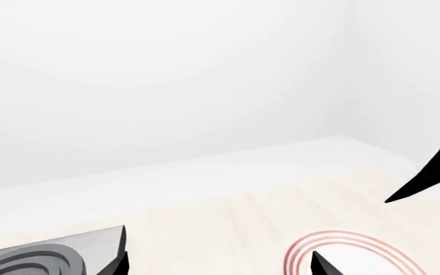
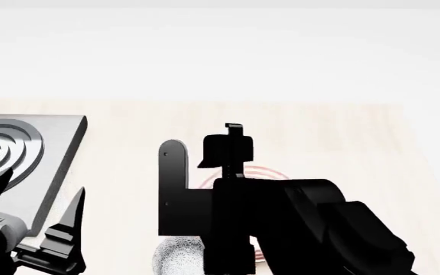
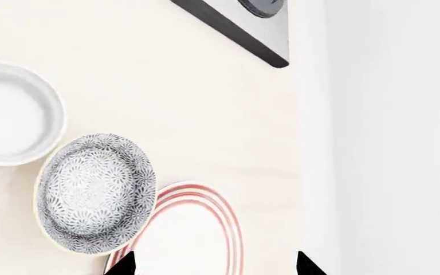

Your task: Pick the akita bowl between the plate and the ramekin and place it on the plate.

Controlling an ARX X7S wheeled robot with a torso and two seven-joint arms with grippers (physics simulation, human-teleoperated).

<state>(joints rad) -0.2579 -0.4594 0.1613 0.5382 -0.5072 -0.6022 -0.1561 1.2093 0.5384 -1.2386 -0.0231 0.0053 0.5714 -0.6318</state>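
Nearest to us, in the right wrist view, we see the right gripper only as two dark fingertips, set well apart, so we read it as open and empty. Between those tips lies the plate, white with thin red rings near its rim. Just beyond it sits the akita bowl, small and round, covered in a dense grey-and-white flowered speckle. It touches or slightly overlaps the plate's rim on one side, and the ramekin, plain glossy white, sits close against its other side. The bowl is off to one side of the gripper's line, not between the fingertips.

In the head view we see the left gripper low over the pale table, its pointed fingers spread, holding nothing. Farther off rests a grey slab with concentric grooves. We can read no writing anywhere.
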